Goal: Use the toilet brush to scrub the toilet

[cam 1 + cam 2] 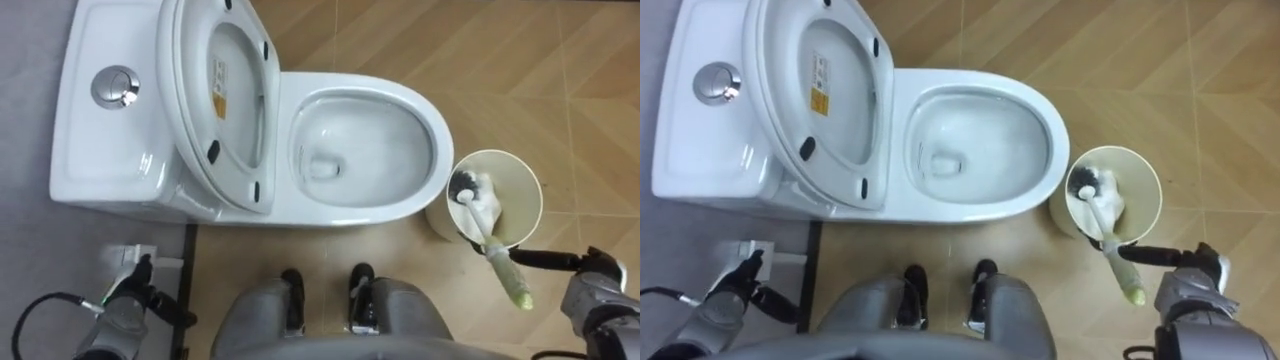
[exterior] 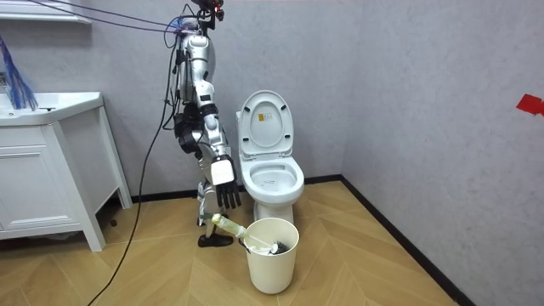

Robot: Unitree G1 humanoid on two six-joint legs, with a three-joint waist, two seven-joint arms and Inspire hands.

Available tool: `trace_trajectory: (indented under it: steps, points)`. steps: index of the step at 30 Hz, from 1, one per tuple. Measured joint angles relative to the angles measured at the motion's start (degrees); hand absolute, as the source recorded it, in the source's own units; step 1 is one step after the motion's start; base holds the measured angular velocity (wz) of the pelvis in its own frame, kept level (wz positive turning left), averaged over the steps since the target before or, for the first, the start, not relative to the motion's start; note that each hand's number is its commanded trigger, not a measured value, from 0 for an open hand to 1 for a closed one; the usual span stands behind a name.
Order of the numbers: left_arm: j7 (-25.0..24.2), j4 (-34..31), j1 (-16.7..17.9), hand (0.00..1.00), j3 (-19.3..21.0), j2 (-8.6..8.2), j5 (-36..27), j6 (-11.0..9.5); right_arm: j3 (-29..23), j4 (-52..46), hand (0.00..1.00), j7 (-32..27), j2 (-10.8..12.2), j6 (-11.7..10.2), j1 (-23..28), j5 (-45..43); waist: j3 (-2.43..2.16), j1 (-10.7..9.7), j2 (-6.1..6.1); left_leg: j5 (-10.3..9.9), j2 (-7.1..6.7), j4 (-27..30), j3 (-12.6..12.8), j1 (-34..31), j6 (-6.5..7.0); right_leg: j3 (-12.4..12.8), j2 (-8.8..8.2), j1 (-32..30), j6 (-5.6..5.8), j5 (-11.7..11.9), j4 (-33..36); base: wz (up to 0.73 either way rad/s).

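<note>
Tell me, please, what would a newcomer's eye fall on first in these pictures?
The white toilet, its seat raised, stands straight before the robot. On the robot's right, beside it, a pale bucket holds the toilet brush, whose handle leans out towards the open right hand.

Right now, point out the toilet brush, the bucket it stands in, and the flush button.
toilet brush (image 1: 515,285), left eye view, on its pale green handle.
bucket (image 1: 522,195), left eye view, on its inner wall.
flush button (image 1: 115,86), left eye view, on the button's middle.
</note>
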Motion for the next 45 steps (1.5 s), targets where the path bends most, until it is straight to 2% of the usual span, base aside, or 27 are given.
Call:
trace_trajectory:
  steps: [7,9,14,21,23,25,27,31,37,45]
  points:
    - [1.86,0.08,-4.32,0.0,-4.34,0.06,-6.62,-0.45,2.35,1.83,0.0,1.46,-0.03,0.71,-1.74,-0.07,0.16,0.11,0.06,0.08,-0.32,0.91,0.14,-3.61,0.22,-0.4,-0.44,-3.84,0.06,0.2,0.92,0.0]
    - [2.26,0.19,-5.06,0.0,-4.79,0.05,-7.69,-0.41,2.75,1.86,0.0,1.51,-0.07,1.08,-1.92,-0.14,0.44,0.33,0.08,0.07,-0.48,0.93,0.18,-3.92,0.26,-0.37,-0.62,-4.41,0.09,0.0,1.83,0.0]
    - [2.65,0.11,-5.93,0.0,-4.77,0.24,-8.85,-0.97,4.46,1.83,0.0,2.91,-1.12,1.28,-2.6,-0.26,0.65,1.06,0.08,-0.05,-0.75,1.77,0.83,-6.15,0.39,-0.12,-1.25,-7.73,-0.05,-0.72,4.53,-0.02]
    - [3.85,0.18,-7.74,0.0,-4.91,0.57,-10.2,-1.2,6.74,1.76,0.0,3.98,-3.8,1.28,-6.94,-0.35,1.13,1.44,0.41,-2.17,-0.25,9.19,1.29,-13.31,0.51,0.68,-1.17,-14.46,-0.54,-2.32,10.53,-0.03]
    - [4.49,0.0,-8.08,0.0,-6.55,1.03,-11.02,-1.22,7.37,1.73,0.0,3.99,-4.29,1.27,-7.49,-0.45,1.18,1.4,0.37,-2.95,-0.17,11.38,1.13,-15.05,0.58,0.69,-1.3,-16.14,-0.55,-2.95,12.56,0.0]
    - [4.76,-0.5,-8.69,0.0,-7.19,1.19,-11.04,-1.24,8.57,1.67,0.0,3.98,-5.2,1.29,-8.03,-0.44,1.27,1.39,0.67,-3.33,0.51,14.12,0.84,-18.38,0.73,-0.02,-1.49,-18.8,-0.68,-3.21,14.42,0.04]
    - [5.02,-0.52,-9.76,0.0,-8.49,1.38,-11.26,-1.24,8.94,1.69,0.0,3.96,-5.62,1.3,-8.08,-0.46,1.4,1.21,0.77,-3.38,0.35,15.75,0.26,-20.71,0.83,-0.7,-2.02,-20.71,-0.77,-3.36,16.02,0.19]
    - [5.68,-0.97,-10.98,0.0,-10.67,1.45,-13.23,-1.25,8.95,1.69,0.0,3.87,-5.8,1.31,-8.69,-1.22,1.46,1.4,0.88,-3.6,0.35,18.64,0.36,-24.79,1.16,-0.67,-2.1,-24.78,-0.77,-3.55,18.67,0.01]
    - [6.44,-1.43,-13.95,0.0,-11.02,2.16,-14.16,-1.23,9.05,1.71,0.0,3.17,-6.02,1.38,-9.55,-2.08,1.53,1.39,0.87,-3.68,-0.4,21.41,0.34,-29.56,1.28,-0.39,-3.01,-30.05,-0.95,-4.32,22.72,0.06]
    - [7.13,-2.87,-14.23,0.0,-11.0,2.41,-15.77,-1.19,11.44,1.8,0.0,4.91,-6.03,2.52,-9.38,-2.17,1.55,1.83,1.21,-4.03,-0.54,23.08,0.16,-31.81,1.07,-0.3,-3.15,-32.36,-1.37,-5.21,24.92,0.04]
